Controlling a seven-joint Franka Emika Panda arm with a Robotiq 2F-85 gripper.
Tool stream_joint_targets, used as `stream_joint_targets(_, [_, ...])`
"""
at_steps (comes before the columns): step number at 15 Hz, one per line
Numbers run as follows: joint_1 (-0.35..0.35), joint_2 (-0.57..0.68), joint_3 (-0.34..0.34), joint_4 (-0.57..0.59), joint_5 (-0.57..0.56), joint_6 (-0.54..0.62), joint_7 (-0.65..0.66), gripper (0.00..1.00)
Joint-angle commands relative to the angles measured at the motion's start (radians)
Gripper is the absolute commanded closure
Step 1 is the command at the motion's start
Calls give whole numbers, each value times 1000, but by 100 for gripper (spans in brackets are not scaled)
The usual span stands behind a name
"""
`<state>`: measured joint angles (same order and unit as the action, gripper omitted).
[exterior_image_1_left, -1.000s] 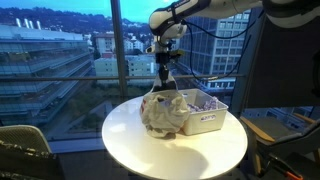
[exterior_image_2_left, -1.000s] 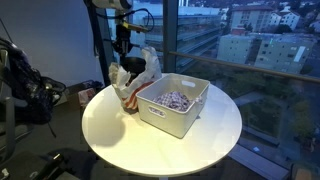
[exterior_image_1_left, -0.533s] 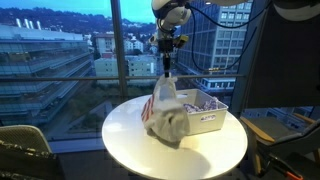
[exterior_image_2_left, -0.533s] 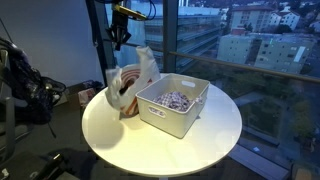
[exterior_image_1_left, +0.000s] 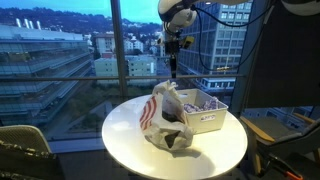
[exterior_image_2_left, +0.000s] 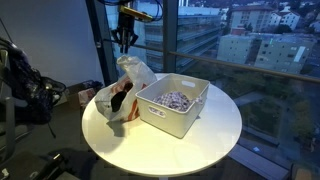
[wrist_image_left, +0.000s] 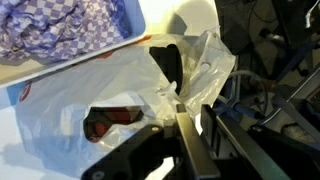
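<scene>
A crumpled white plastic bag with red stripes slumps on the round white table, leaning against a white bin. My gripper hangs a little above the bag's top. In the wrist view the bag lies below my gripper, its mouth gaping over a dark reddish thing. The jaws stand a narrow gap apart, with white plastic showing through the gap. The bin holds purple-and-white checked cloth.
Floor-to-ceiling windows stand right behind the table in both exterior views. A chair piled with dark gear stands beside the table. The table's rim is close beside the bag.
The gripper rose, stretching the bag upward. The bag has since dropped from the jaws and slumped wider on the table. The jaws have parted slightly.
</scene>
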<state>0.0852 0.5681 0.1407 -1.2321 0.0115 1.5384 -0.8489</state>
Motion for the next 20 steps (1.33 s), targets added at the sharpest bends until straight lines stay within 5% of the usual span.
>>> stream_joint_targets(1, [-35,-43,21,-165,32,113,-51,45])
stream_joint_targets(7, [-73,-175,51,-463,144,377,-109,1])
stream_joint_targets(14, [-68,-295,46,-700,206,489,-162,0])
stream_joint_targets(20, [-78,-182,59,-769,238,833,-265,0])
